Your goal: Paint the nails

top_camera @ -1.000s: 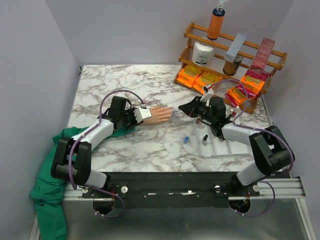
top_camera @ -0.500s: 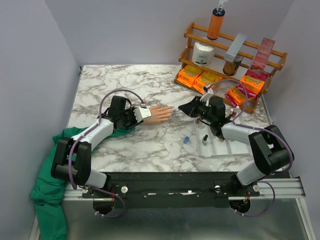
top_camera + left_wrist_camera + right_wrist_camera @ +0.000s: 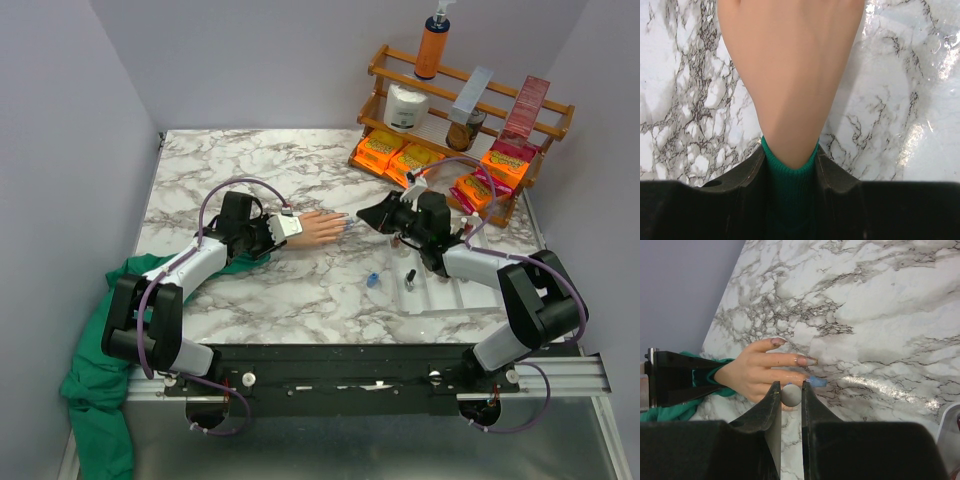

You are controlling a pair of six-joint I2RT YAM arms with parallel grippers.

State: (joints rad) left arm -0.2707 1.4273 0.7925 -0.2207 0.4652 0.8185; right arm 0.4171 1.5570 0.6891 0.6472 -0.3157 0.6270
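The peach fake hand (image 3: 322, 228) lies flat on the marble table, fingers pointing right. My left gripper (image 3: 268, 232) is shut on its green-sleeved wrist (image 3: 790, 185), and the back of the hand (image 3: 790, 75) fills the left wrist view. My right gripper (image 3: 365, 214) is shut on a round grey brush cap (image 3: 791, 395), held just over the fingertips. In the right wrist view one nail (image 3: 816, 382) is blue beside the right jaw. Another nail (image 3: 807, 360) is pale and glossy, and a third (image 3: 777, 341) is darker. The brush tip is hidden under the cap.
A small blue polish bottle (image 3: 371, 281) stands on the table, and a black-capped one (image 3: 409, 278) stands at a clear tray (image 3: 455, 297) beside my right arm. A wooden rack (image 3: 545, 105) with orange packets and bottles stands back right. Green cloth (image 3: 95, 390) hangs off the left front edge.
My right gripper with the cap has stayed in place. The left gripper and the hand have not moved.
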